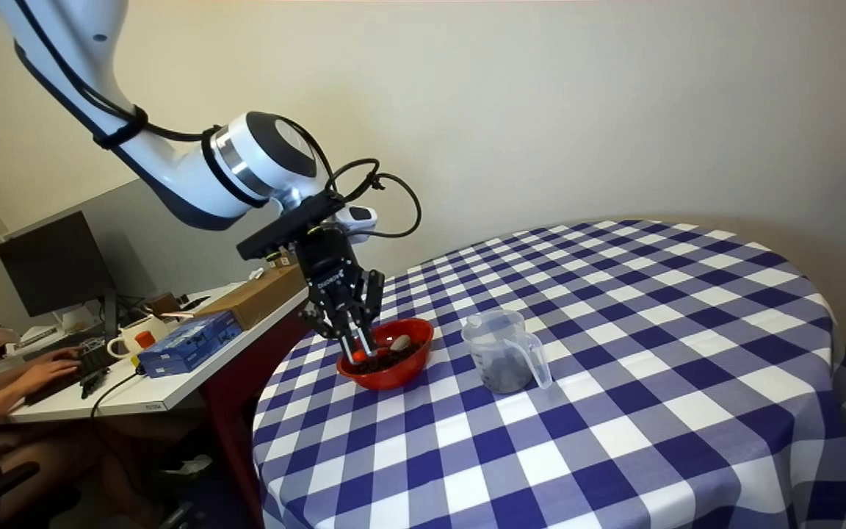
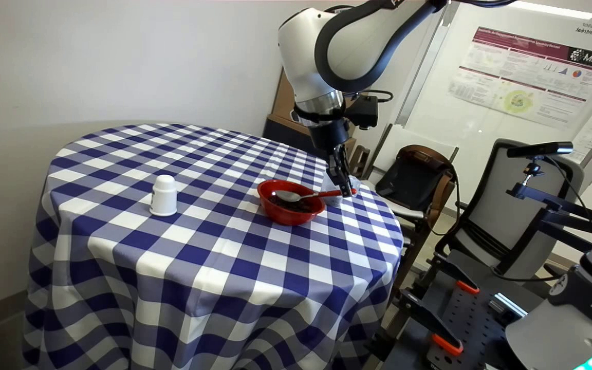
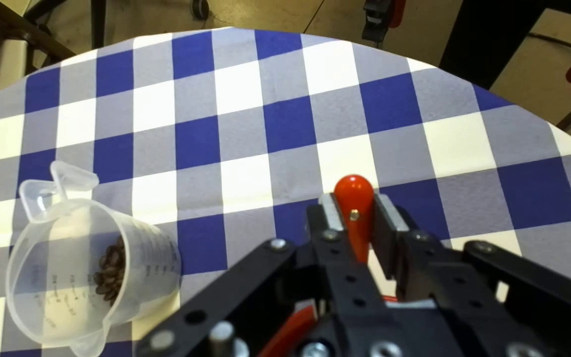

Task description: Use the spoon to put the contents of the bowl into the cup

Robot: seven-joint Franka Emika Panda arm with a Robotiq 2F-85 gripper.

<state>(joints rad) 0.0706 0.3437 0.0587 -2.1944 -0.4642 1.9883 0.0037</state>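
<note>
We find the red bowl (image 2: 290, 218) on a checked tablecloth (image 1: 614, 441), with dark loose bits (image 2: 296, 206) inside. The spoon (image 2: 322, 194) has its metal head inside the bowl's rim and its red handle out past it; we cannot confirm that the head touches the bits. By the bowl's rim, the gripper (image 3: 358, 212) has its jaws closed on that handle. Near the bowl we note the clear cup (image 3: 146, 263), upright, with brown beans (image 3: 111, 272) inside. Farther from the bowl stands a white container (image 2: 164, 196). Well apart from the bowl, a blue box (image 1: 189, 344) sits on a desk (image 1: 147, 389).
</note>
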